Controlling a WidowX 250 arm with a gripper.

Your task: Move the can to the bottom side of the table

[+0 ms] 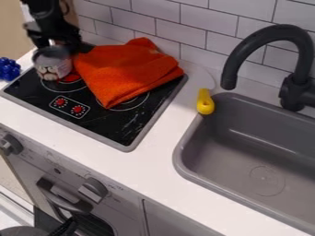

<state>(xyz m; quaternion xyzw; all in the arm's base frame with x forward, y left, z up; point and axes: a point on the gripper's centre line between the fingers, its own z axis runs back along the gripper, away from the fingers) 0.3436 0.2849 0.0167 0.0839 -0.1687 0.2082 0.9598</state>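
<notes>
At the upper left, the black gripper [55, 38] hangs down right over the can, overlapping its upper edge; whether it holds the can cannot be told. The can [53, 65] is silvery with a face-like picture on its side, and it is at the back left part of the black stove top [107, 123]. An orange cloth [126, 71] lies bunched just right of the can, over the back of the stove top. White counter [148, 173] runs along the front of the stove top.
A dark blue bumpy object [8, 69] sits at the far left edge. To the right are a grey sink [246, 182] and a dark curved faucet [271, 34]. A yellow-handled object [205, 102] lies by the sink's back left corner. White tiles line the back.
</notes>
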